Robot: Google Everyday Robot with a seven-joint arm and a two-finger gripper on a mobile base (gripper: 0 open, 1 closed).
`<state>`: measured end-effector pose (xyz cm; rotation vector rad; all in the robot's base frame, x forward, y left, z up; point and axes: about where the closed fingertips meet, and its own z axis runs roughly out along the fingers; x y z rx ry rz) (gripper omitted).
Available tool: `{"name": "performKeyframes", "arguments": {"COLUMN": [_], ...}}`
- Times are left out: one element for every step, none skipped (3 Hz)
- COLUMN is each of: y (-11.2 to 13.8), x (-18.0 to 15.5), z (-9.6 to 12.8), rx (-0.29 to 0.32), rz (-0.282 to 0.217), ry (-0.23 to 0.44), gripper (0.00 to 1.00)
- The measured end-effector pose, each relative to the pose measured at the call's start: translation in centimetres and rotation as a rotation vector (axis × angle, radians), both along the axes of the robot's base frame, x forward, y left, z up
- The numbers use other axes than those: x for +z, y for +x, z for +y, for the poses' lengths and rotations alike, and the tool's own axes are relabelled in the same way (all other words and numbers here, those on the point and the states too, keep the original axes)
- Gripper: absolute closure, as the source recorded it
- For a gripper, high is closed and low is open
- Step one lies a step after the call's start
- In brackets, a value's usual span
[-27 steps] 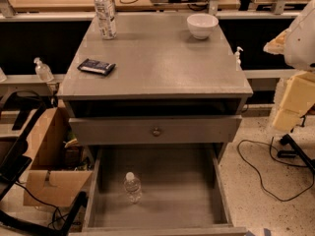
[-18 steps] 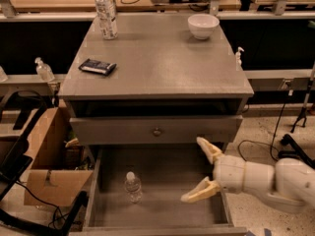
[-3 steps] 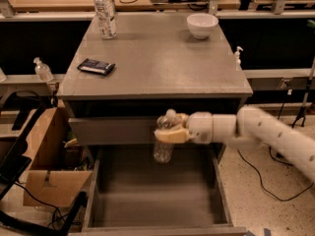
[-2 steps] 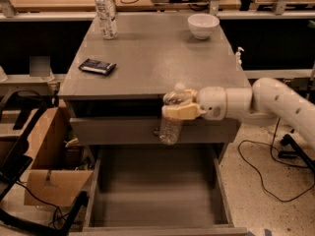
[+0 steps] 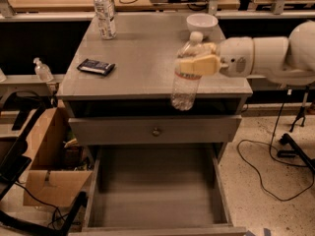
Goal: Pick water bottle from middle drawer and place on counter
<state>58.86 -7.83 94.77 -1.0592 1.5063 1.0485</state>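
My gripper (image 5: 197,58) is shut on the water bottle (image 5: 186,82), a small clear ribbed bottle with a white cap. It holds the bottle upright in the air, in front of the counter's (image 5: 142,63) front right edge, with the bottle's base hanging just below the edge. The arm reaches in from the right. The middle drawer (image 5: 155,195) is pulled out below and its grey floor is bare.
On the counter stand a taller labelled bottle (image 5: 104,14) at the back left, a dark flat packet (image 5: 96,67) at the left and a white bowl (image 5: 202,22) at the back right. A cardboard box (image 5: 47,171) sits left of the cabinet. Cables lie on the floor at the right.
The gripper took the bottle out of the drawer and has lifted it up and to the right, from in front of the knobbed drawer front to counter height.
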Motion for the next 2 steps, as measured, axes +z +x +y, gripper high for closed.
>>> {"name": "performKeyframes", "arguments": {"y": [3.7, 8.2], "x": [2.5, 2.4], "z": [0.2, 1.6], "rx": [-0.083, -0.155], "rz": [-0.037, -0.072], "ry": [-0.018, -0.06], "gripper": [1.0, 1.0]}}
